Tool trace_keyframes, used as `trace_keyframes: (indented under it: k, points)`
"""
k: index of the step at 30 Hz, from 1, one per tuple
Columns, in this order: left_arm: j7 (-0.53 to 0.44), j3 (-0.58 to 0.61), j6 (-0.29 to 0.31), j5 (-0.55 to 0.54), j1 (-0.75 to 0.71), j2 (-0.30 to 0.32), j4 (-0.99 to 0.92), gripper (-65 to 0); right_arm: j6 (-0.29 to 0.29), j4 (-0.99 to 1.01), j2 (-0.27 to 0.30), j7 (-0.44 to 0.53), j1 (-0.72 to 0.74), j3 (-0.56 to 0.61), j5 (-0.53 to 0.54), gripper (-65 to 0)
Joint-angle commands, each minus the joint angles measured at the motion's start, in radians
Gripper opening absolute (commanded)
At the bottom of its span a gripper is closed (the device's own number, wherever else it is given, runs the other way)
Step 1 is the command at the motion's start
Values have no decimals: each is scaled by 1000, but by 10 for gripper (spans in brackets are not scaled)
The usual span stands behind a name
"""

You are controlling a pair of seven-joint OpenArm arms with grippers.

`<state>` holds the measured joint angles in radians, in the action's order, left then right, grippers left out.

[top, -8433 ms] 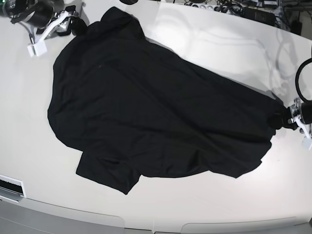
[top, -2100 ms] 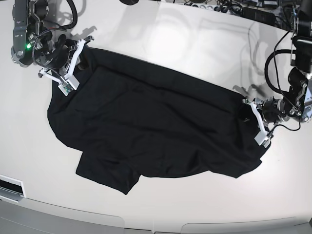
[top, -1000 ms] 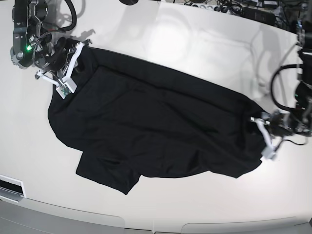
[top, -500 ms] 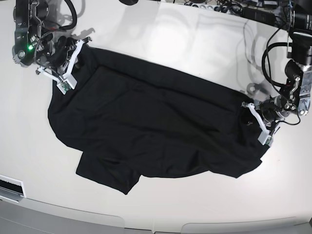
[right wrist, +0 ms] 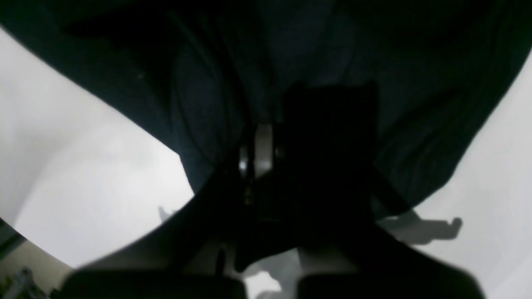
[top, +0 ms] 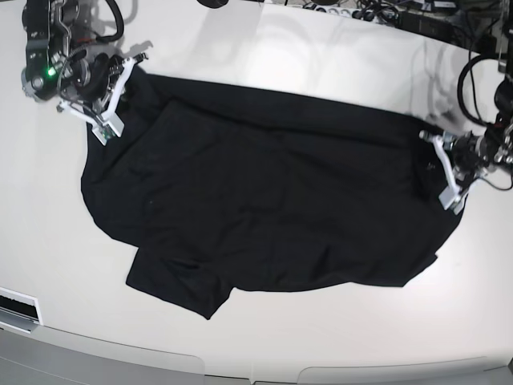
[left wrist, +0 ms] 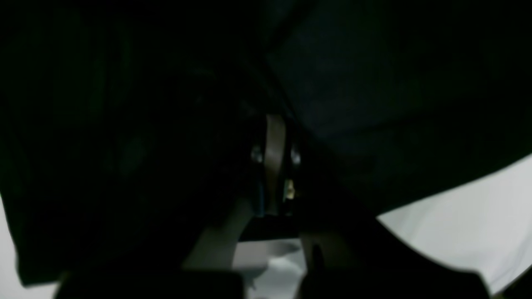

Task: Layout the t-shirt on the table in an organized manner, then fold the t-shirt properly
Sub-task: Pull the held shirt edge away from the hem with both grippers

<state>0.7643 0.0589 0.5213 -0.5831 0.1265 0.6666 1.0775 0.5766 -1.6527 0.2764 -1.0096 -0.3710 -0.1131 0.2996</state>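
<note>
The black t-shirt lies stretched across the white surface, left fingers and right fingers each clamped on its far edge.

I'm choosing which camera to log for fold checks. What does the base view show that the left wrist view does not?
Only the base view shows the whole t-shirt spread across the table, with both the right end effector and the left end effector at its far edge. Only the left wrist view shows dark cloth bunched at the shut end effector close up. Both show black fabric on white tabletop.
</note>
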Motion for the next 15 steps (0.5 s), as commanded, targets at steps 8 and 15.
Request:
trace_keyframes:
  k: [8, 15]
  points:
    - [71, 0, 23, -40, -144, 67, 84, -650, 3, -30, 10, -69, -109, -3, -8, -650]
    - [141, 0, 48, -89, -219, 93, 182, -650, -12, -182, 10, -70, -240, -3, -12, -650]
